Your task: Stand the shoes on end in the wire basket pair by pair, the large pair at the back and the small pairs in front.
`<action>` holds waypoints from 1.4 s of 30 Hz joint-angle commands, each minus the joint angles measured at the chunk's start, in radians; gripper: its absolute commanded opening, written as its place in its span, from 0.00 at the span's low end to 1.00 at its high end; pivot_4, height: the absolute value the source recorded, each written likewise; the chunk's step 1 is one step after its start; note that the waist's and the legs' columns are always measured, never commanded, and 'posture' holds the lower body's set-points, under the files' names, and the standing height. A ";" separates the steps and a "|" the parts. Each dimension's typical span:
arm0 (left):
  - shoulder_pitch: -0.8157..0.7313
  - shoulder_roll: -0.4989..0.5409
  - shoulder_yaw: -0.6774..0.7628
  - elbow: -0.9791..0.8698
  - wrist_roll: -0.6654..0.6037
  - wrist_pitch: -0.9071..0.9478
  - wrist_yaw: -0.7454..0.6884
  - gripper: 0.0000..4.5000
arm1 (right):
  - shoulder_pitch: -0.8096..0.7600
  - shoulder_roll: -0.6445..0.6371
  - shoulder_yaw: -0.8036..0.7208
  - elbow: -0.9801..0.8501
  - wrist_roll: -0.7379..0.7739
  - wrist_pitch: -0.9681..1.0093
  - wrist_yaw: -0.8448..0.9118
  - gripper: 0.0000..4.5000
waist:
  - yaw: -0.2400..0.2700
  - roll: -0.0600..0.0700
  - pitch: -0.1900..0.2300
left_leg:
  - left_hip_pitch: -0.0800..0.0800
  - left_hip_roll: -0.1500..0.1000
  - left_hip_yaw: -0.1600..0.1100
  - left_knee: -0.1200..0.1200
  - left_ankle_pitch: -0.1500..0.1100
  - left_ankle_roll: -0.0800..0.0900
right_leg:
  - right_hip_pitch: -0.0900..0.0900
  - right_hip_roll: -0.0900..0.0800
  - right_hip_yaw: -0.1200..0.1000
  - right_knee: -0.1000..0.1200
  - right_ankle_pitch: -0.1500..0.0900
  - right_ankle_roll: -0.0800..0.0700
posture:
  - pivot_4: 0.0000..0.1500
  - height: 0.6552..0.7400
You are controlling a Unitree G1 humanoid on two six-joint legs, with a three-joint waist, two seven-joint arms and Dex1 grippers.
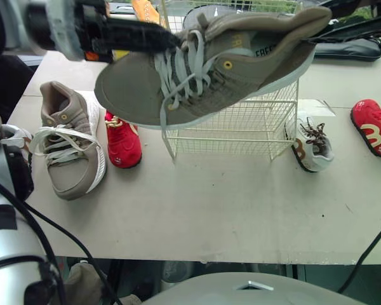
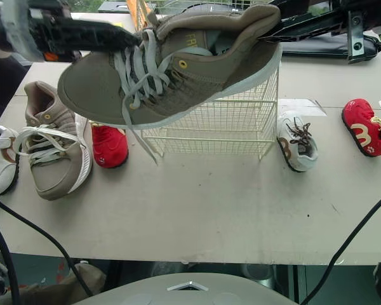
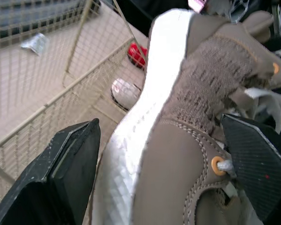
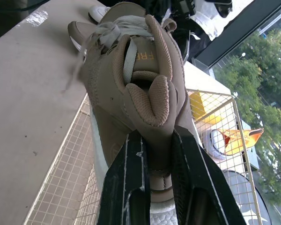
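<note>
Shoe [image 1: 209, 70] heel pinched by right tool [image 4: 157, 136]; left tool [image 3: 161, 122] spread astride laced middle, contact unclear; basket [image 1: 241, 127] partly hidden.

My right gripper [image 4: 155, 140] is all black: two flat, slab-like fingers [image 4: 126, 187] with pale scuffs along their edges (chipped paint, by the look of it). Behind those jaws my right arm [image 2: 305, 24] is a thin black strut, and farther back sits a black bracket [image 2: 354, 32] with small bright screw heads. Behind the left jaws my left arm [image 1: 114, 28] starts black and boxy, carries a small orange mark [image 1: 92, 56], then widens into a pale grey rounded shell [image 1: 51, 25]. Thin black cables [image 1: 25, 216] hang well back from both jaws.
</note>
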 commanded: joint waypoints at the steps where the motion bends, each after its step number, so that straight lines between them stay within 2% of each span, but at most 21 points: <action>1: 0.017 0.042 -0.071 -0.120 0.064 -0.032 -0.149 1.00 | -0.068 -0.002 -0.025 -0.017 0.026 -0.031 0.042 0.00 | -0.002 0.001 0.000 | 0.000 0.000 0.000 0.000 0.000 0.000 | 0.000 0.000 0.000 0.000 0.000 0.000 | 1.00 1.00; 3: 0.036 0.037 -0.092 -0.147 0.097 -0.055 -0.183 1.00 | -0.073 -0.004 -0.017 -0.019 0.035 -0.037 0.042 0.00 | -0.001 0.001 0.001 | 0.000 0.000 0.001 -0.001 0.000 0.000 | -0.001 0.000 0.002 0.000 0.000 0.000 | 1.00 1.00; 4: 0.047 0.022 -0.094 -0.157 0.109 -0.063 -0.187 0.94 | -0.074 -0.006 -0.012 -0.023 0.045 -0.041 0.042 0.00 | 0.001 0.001 0.001 | 0.000 0.000 0.000 -0.001 0.000 0.000 | -0.001 0.000 0.001 0.000 0.000 0.000 | 1.00 1.00; 6: 0.059 -0.002 -0.085 -0.162 0.120 -0.068 -0.197 0.81 | -0.074 -0.007 -0.007 -0.034 0.060 -0.042 0.042 0.00 | 0.003 0.001 0.001 | 0.000 0.000 0.001 0.000 0.000 0.000 | -0.001 0.000 0.002 0.000 0.000 0.000 | 1.00 1.00; 10: 0.071 -0.025 -0.035 -0.176 0.102 -0.033 -0.210 0.43 | -0.067 -0.013 -0.002 -0.054 0.089 -0.014 0.042 0.00 | 0.006 0.001 0.001 | -0.001 0.000 0.000 0.002 0.000 0.000 | -0.001 -0.001 0.002 0.001 0.000 0.000 | 1.00 1.00; 12: 0.083 -0.035 -0.007 -0.185 0.087 -0.016 -0.199 0.31 | -0.064 -0.010 -0.002 -0.055 0.085 -0.003 0.042 0.00 | 0.005 0.001 0.001 | -0.001 0.000 0.000 0.002 0.000 0.000 | -0.001 -0.001 0.002 0.001 0.000 0.000 | 1.00 1.00; 13: 0.093 -0.049 0.024 -0.187 0.073 -0.001 -0.180 0.22 | -0.069 0.007 -0.006 -0.042 0.074 0.005 0.023 0.00 | 0.005 0.001 0.001 | -0.001 0.000 0.000 0.002 0.000 0.000 | -0.001 -0.001 0.002 0.001 0.000 0.000 | 1.00 1.00; 14: 0.100 -0.060 0.047 -0.189 0.065 0.012 -0.167 0.19 | -0.074 0.019 -0.009 -0.033 0.065 0.012 0.009 0.00 | 0.005 0.001 0.001 | -0.001 0.000 0.000 0.002 0.000 0.000 | -0.001 -0.001 0.001 0.001 0.000 0.000 | 1.00 1.00; 16: 0.130 -0.103 0.143 -0.189 0.041 0.056 -0.091 0.10 | -0.034 0.011 -0.010 -0.048 0.053 0.022 0.009 0.21 | 0.004 0.001 0.001 | -0.001 0.000 0.000 0.002 0.000 0.000 | -0.001 -0.001 0.001 0.002 0.000 0.000 | 1.00 1.00; 20: 0.176 -0.172 0.295 -0.205 0.017 0.116 0.051 0.09 | 0.017 -0.006 -0.046 -0.045 0.001 0.015 -0.046 0.61 | 0.005 0.000 0.001 | -0.001 0.001 -0.001 0.002 0.000 0.000 | -0.001 -0.001 0.001 0.002 0.000 0.000 | 1.00 1.00; 21: 0.185 -0.188 0.329 -0.209 0.013 0.125 0.085 0.08 | 0.026 -0.011 -0.054 -0.037 -0.021 0.008 -0.072 0.74 | 0.005 0.000 0.001 | -0.001 0.000 0.000 0.003 0.000 0.000 | -0.001 -0.001 0.001 0.002 0.000 0.000 | 1.00 1.00; 22: 0.194 -0.214 0.383 -0.213 0.009 0.126 0.140 0.08 | 0.056 -0.044 -0.076 -0.041 -0.018 0.056 -0.093 0.80 | 0.005 0.000 0.001 | -0.001 0.000 0.000 0.003 0.000 0.000 | -0.001 -0.002 0.001 0.002 0.000 0.000 | 1.00 1.00; 23: 0.200 -0.234 0.422 -0.217 0.005 0.129 0.181 0.08 | 0.078 -0.067 -0.092 -0.046 -0.014 0.093 -0.106 0.92 | 0.006 0.000 0.001 | -0.001 0.000 0.000 0.003 0.000 0.000 | -0.001 -0.002 0.001 0.002 0.000 0.000 | 1.00 1.00; 24: 0.199 -0.275 0.488 -0.217 0.012 0.104 0.262 0.08 | 0.126 -0.090 -0.129 -0.070 -0.008 0.161 -0.170 0.97 | 0.007 0.000 0.001 | -0.001 0.000 0.000 0.002 0.000 0.000 | -0.001 -0.002 0.001 0.002 0.000 0.000 | 1.00 1.00; 26: 0.193 -0.355 0.595 -0.238 0.019 0.052 0.406 0.08 | 0.216 -0.095 -0.212 -0.140 0.034 0.332 -0.326 0.98 | 0.018 0.000 0.000 | -0.001 0.002 -0.002 0.003 0.000 0.000 | -0.001 -0.004 -0.001 0.003 0.000 0.000 | 1.00 1.00; 28: 0.209 -0.407 0.630 -0.302 0.043 -0.007 0.503 0.07 | 0.292 -0.058 -0.294 -0.237 0.106 0.481 -0.468 0.98 | 0.018 -0.001 0.000 | -0.002 0.002 -0.001 0.003 0.000 0.000 | 0.000 -0.005 0.000 0.002 0.000 0.000 | 1.00 1.00; 30: 0.256 -0.440 0.602 -0.390 0.094 -0.107 0.554 0.06 | 0.331 0.055 -0.384 -0.333 0.205 0.654 -0.671 0.98 | 0.006 -0.001 0.000 | -0.002 0.002 0.000 0.004 0.000 0.000 | -0.001 -0.005 0.001 0.003 0.001 0.000 | 1.00 1.00; 32: 0.312 -0.457 0.540 -0.466 0.163 -0.228 0.570 0.06 | 0.350 0.209 -0.460 -0.427 0.299 0.805 -0.883 0.98 | 0.003 -0.001 -0.001 | 0.001 0.001 0.002 0.003 0.000 0.000 | -0.001 -0.007 0.003 0.014 0.001 0.000 | 1.00 1.00; 34: 0.348 -0.481 0.489 -0.497 0.229 -0.336 0.593 0.06 | 0.359 0.332 -0.478 -0.507 0.347 0.876 -1.026 0.98 | 0.006 -0.001 -0.001 | 0.003 0.002 0.001 0.002 0.002 -0.004 | -0.001 -0.007 0.002 0.015 0.001 0.000 | 1.00 1.00; 37: 0.382 -0.495 0.428 -0.520 0.294 -0.446 0.592 0.06 | 0.304 0.493 -0.533 -0.516 0.426 0.962 -1.225 0.98 | 0.007 -0.001 -0.001 | 0.001 -0.001 0.001 0.004 0.004 -0.005 | -0.005 -0.007 0.003 0.016 0.001 0.000 | 1.00 1.00; 42: 0.407 -0.525 0.357 -0.537 0.358 -0.577 0.587 0.06 | 0.253 0.614 -0.534 -0.485 0.473 1.014 -1.400 0.98 | 0.007 -0.001 -0.002 | 0.000 -0.007 -0.001 0.003 0.004 -0.004 | -0.006 -0.009 0.003 0.016 0.001 0.000 | 1.00 1.00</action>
